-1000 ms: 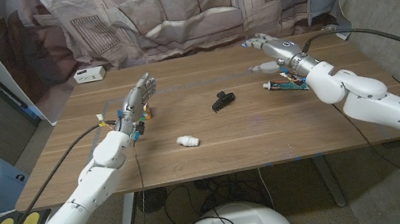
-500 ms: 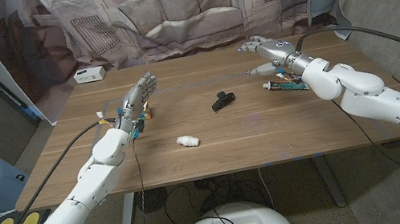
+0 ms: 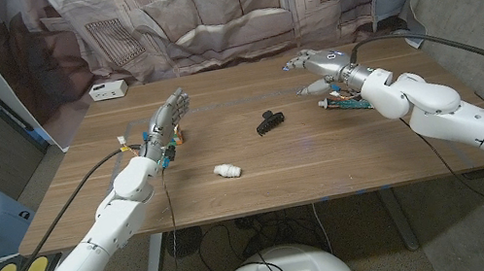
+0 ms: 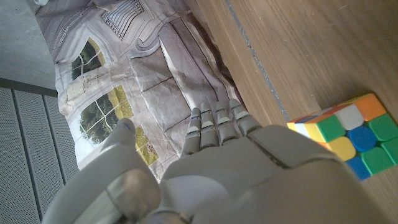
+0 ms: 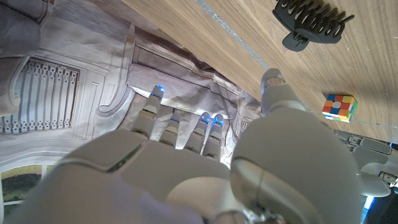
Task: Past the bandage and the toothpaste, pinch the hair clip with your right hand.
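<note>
- Black toothed plastic hair clip [image 3: 268, 121] lay mid-table, well apart from my right hand [image 3: 320, 64], whose fingers were spread, holding nothing.
- Left hand [image 3: 168, 120] waited, fingers extended, empty.
- I judged a low sweep leftward, then thumb-and-finger pinch, best.

Even, soft indoor light falls from above on the wooden table [image 3: 257, 167], with no glare and only faint shadows under the objects. The head view is sharp in the middle and bends slightly at its edges. In both wrist views the nearby hand is blurred, while the wood grain behind stays crisp.
</note>
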